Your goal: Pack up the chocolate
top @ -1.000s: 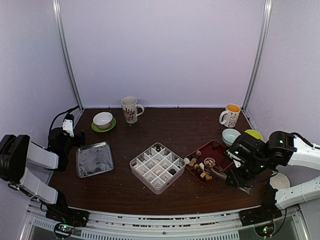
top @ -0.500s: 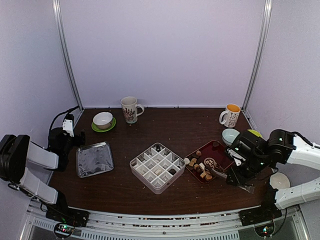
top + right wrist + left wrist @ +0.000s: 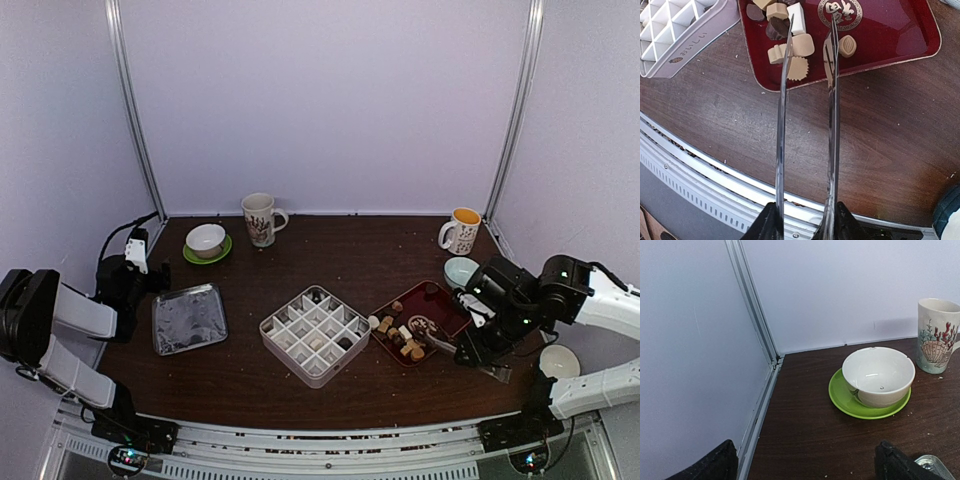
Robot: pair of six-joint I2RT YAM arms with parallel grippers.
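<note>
Showing right tool (image 3: 805, 222) pinching tongs (image 3: 781, 125), tips spread over tray (image 3: 900, 30); chocolate (image 3: 802, 45) likely light, slick, brittle: nip across flat sides.

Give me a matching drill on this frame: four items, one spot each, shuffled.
Items:
1. tongs
2. bowl
3. chocolates
4. shell mug

Spots:
a. on the green saucer
b. on the red tray
c. in the right gripper
d. standing just right of the saucer

Pairs: 1-c, 2-a, 3-b, 4-d
</note>
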